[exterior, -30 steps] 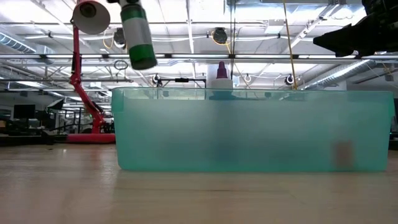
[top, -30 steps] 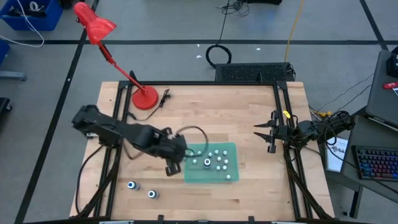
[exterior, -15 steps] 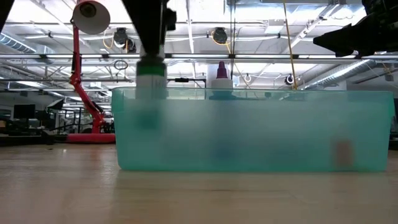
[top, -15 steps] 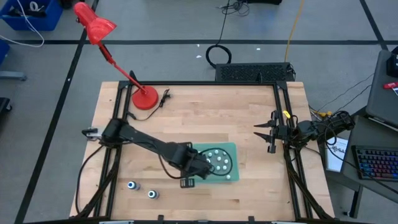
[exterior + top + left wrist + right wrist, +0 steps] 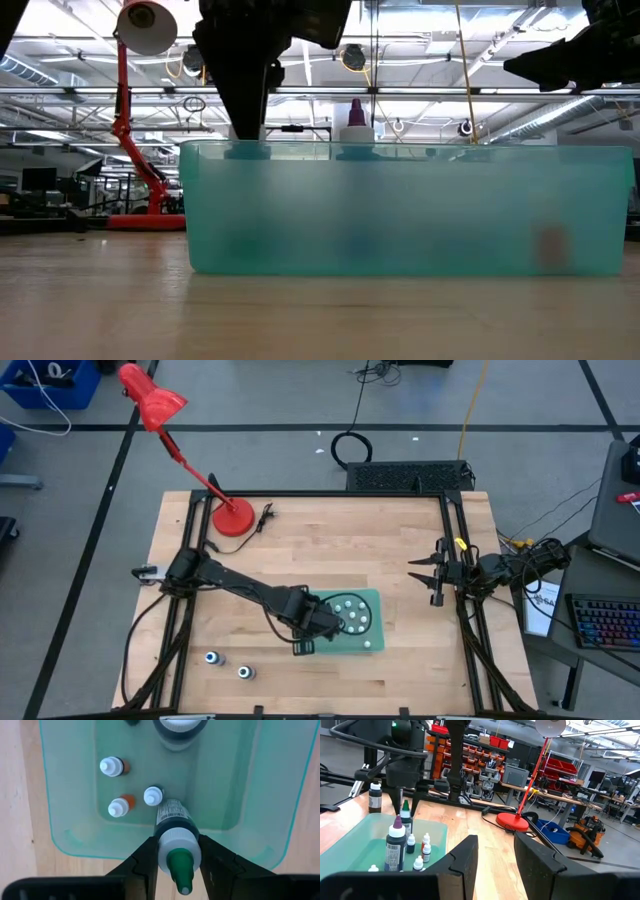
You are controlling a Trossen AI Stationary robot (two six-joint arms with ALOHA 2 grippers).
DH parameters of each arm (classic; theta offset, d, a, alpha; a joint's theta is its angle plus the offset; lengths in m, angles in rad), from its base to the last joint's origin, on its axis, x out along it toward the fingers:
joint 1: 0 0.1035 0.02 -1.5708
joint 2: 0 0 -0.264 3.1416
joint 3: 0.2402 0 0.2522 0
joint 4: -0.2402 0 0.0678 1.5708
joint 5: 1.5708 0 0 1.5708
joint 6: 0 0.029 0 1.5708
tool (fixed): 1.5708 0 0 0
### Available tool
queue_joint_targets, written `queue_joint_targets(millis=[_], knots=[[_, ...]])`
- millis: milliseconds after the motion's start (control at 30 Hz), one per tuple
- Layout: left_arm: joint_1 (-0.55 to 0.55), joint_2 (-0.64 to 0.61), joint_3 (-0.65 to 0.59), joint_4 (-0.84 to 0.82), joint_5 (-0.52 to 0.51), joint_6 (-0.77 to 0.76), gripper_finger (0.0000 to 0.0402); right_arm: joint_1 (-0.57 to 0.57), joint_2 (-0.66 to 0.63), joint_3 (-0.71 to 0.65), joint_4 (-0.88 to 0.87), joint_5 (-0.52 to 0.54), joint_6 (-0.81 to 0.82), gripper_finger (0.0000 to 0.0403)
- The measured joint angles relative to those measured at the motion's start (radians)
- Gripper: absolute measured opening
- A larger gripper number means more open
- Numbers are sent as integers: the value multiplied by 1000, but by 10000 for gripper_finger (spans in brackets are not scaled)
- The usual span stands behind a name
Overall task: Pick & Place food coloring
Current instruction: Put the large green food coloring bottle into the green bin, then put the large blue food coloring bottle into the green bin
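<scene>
The left gripper (image 5: pixel 179 865) clamps a green-tipped food coloring bottle (image 5: pixel 175 837) upright inside the teal bin (image 5: pixel 372 643), at its nine-o'clock end; right gripper (image 5: pixel 432 581) waits narrowly parted at three o'clock.

A workshop: parts-bin racks (image 5: pixel 470 752), cluttered benches (image 5: pixel 555 795), exposed ceiling trusses (image 5: pixel 420 95)

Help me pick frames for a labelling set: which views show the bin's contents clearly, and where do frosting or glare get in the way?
Left wrist view: sharp, the green-tipped bottle in the left pincer reads well. Low view: the teal bin has frosted walls that blur the contents; bright ceiling lights behind. High view: bottles tiny. Right wrist view: clear.
</scene>
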Motion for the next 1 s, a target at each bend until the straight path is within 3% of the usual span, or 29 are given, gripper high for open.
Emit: queue_joint_targets(millis=[233,433,533,733,1000], knots=[[2,-2,7,-5,7,-11,129,0,0,0,0,0,0,116],[-1,-18,86,-78,32,-22,272,0,0,0,0,0,0,116],[1,-44,140,-183,27,-70,321,0,0,0,0,0,0,116],[-39,-103,173,-321,10,-332,366,0,0,0,0,0,0,116],[-226,-116,71,-360,57,-765,359,0,0,0,0,0,0,116]])
